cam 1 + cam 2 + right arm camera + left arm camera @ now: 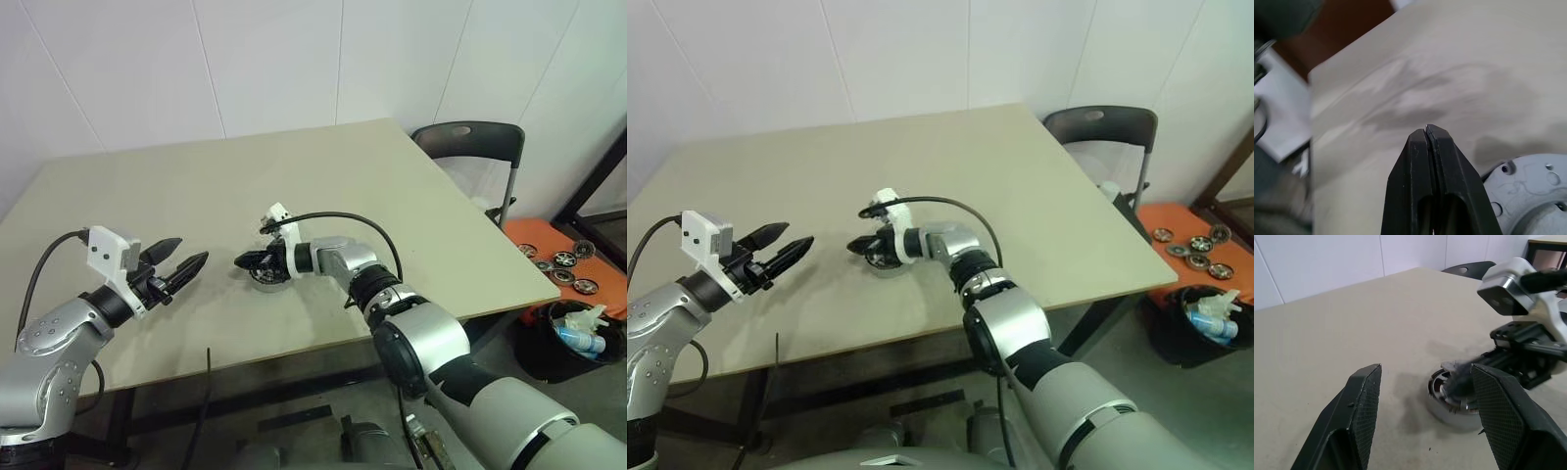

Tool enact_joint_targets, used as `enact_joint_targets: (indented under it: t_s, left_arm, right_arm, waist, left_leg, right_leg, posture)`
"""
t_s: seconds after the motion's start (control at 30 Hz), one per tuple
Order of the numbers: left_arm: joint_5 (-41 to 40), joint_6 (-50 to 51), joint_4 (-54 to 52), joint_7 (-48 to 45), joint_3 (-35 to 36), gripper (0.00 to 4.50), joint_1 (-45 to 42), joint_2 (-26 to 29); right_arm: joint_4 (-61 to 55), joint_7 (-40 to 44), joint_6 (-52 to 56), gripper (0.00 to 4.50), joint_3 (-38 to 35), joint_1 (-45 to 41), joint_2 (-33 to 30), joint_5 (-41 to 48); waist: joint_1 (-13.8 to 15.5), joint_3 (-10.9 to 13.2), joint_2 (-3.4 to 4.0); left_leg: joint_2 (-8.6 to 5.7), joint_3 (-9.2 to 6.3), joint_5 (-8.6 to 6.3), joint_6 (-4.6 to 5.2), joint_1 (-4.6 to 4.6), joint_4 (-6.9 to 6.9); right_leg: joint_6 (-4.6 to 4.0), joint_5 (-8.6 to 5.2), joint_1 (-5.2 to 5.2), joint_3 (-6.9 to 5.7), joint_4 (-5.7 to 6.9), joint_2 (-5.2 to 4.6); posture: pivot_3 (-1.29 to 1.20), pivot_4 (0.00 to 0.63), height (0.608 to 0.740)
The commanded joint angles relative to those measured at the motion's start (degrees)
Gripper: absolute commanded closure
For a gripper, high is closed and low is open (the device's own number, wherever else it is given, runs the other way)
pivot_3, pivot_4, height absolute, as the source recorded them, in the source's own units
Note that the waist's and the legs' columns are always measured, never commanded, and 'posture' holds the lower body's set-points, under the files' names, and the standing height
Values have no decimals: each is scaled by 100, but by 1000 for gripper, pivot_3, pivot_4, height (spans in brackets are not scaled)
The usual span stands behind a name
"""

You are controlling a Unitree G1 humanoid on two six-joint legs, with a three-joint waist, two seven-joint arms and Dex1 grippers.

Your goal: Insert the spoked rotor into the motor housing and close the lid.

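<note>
Head view: one motor housing (266, 275) under the closed, empty right pincer (243, 260); left pincer (193, 261) open, empty

No legible text, seemingly anywhere.

The right gripper (245, 260) lies across the motor housing (266, 278), hiding most of its top in the head views, so whether the lid is shut cannot be told there. In the left wrist view the right gripper's tip is blurred over the housing's open face, and the parts beneath it cannot be made out. In the right wrist view the housing is cut off at the frame corner beside the pressed-together fingers (1422, 166).
</note>
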Motion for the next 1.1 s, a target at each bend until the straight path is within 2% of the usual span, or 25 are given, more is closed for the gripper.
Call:
enact_joint_targets:
  t_s: [0.03,0.2,0.4,0.53,0.63,0.7,0.9,1.1]
  left_arm:
    - [-38,-19,-166,52,8,1400,-159,-14]
    - [-49,12,-223,46,22,1400,-122,-27]
    - [-53,10,-251,48,94,1400,-9,-23]
    - [-45,-4,-221,56,72,1400,-32,-27]
    - [-23,-20,-174,61,28,1400,-96,-39]
    - [-14,-28,-167,69,2,1400,-120,-58]
    - [13,-52,-190,65,-53,1400,-99,-123]
    - [-3,-40,-229,67,-51,1400,-66,-144]
  right_arm:
    - [116,-729,-96,4458,-403,-276,722,314]
    - [145,-739,-168,4458,-134,-196,1005,159]
    - [77,-345,-61,4458,119,-164,998,161]
    - [-151,1205,343,4458,745,-58,889,-14]
    - [-395,1957,683,4458,976,-39,849,58]
    - [-557,2129,891,4458,907,-108,844,249]
    - [-648,1549,953,4458,124,-605,740,918]
    - [-527,1378,884,4458,-378,-903,135,1180]
  waist:
    - [4,0,0]
    - [1,-1,0]
    - [1,-1,-1]
    - [-15,-1,0]
    - [-18,0,0]
    - [-18,0,0]
    - [-7,0,1]
    - [-11,0,0]
  left_leg:
    - [0,0,0,0,0,0]
    - [0,-1,0,0,2,0]
    - [0,-1,0,0,2,2]
    - [1,0,0,0,2,-1]
    - [2,0,0,0,0,-5]
    - [3,-1,0,0,-1,-7]
    - [4,-1,0,0,-1,-6]
    - [4,0,0,0,-2,-12]
  right_leg:
    - [0,0,1,0,0,0]
    - [0,0,4,-1,0,1]
    - [0,0,5,-1,0,1]
    - [1,0,2,-1,0,3]
    - [2,0,-3,-1,0,5]
    - [2,0,-7,-1,0,5]
    - [1,0,-6,-1,0,4]
    - [1,0,-10,-1,-2,3]
  posture:
    - [0,0,740]
    - [0,0,740]
    - [0,0,740]
    - [0,0,740]
    - [0,0,740]
    - [0,0,740]
    - [0,0,740]
    - [0,0,740]
